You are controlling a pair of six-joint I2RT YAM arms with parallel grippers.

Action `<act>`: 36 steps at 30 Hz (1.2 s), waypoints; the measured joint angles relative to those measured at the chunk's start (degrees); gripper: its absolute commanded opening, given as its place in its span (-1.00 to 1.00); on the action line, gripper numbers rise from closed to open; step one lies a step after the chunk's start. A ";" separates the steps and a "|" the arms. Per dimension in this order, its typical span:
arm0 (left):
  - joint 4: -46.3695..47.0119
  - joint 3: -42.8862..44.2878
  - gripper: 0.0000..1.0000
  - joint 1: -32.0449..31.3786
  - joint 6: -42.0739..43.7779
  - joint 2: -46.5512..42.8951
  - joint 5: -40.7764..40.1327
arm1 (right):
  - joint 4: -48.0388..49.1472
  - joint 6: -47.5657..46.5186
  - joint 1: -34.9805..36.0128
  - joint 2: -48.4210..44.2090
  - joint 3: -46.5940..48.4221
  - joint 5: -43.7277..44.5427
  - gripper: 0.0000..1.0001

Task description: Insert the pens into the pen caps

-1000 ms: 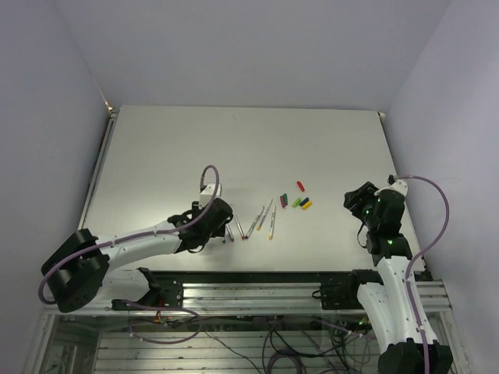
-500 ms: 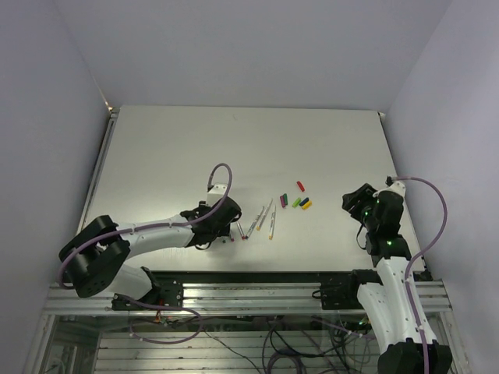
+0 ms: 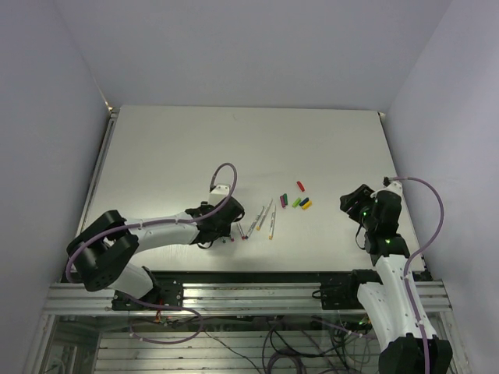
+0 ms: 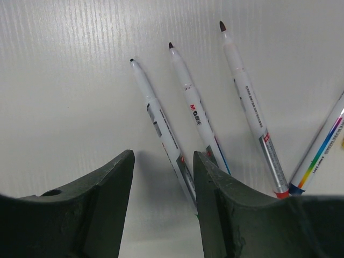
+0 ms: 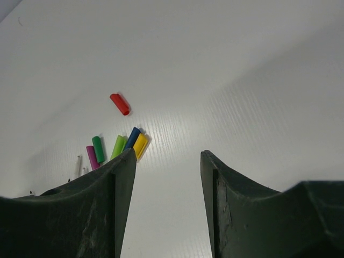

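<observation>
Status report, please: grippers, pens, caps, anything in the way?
Left gripper open, over pens. Right gripper open, empty. Caps loose, none fitted. Nothing in the way.

In the left wrist view, the leftmost pen (image 4: 160, 129) and the middle pen (image 4: 196, 115) both run down behind the finger (image 4: 242, 215) on the right of the left jaws, so their lower ends are covered. A fourth pen (image 4: 321, 156) is cut off by the picture's right edge; only its rainbow-striped lower part shows. In the right wrist view, the magenta cap (image 5: 91, 156) is cut short at its near end by the right jaws' dark finger (image 5: 80, 215), and a white pen tip (image 5: 78, 166) beside it shows nothing more of its pen. From above, the left jaws are hidden beneath their wrist (image 3: 222, 214). The pens (image 3: 261, 218) are too small there to tell their tip colours.
</observation>
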 measured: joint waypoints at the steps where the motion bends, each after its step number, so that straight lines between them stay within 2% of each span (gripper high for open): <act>1: -0.24 0.00 0.16 0.00 -0.09 0.15 -0.02 | 0.02 0.00 0.00 0.07 0.00 -0.02 0.03; 17: -5.18 1.53 0.18 0.00 -0.55 2.10 -0.83 | 0.37 0.24 0.00 0.15 0.00 -0.48 0.05; 23: -8.68 1.51 0.04 0.00 -0.57 1.14 -0.76 | 0.31 0.33 0.00 0.15 0.00 -0.87 0.08; 27: -10.23 0.87 0.02 0.11 -0.59 0.00 0.17 | -0.02 0.44 0.00 0.02 0.00 -1.20 0.10; 36: -7.37 -2.58 0.01 5.95 -0.79 -3.67 5.27 | -2.10 0.39 0.00 -1.20 1.14 -1.29 0.11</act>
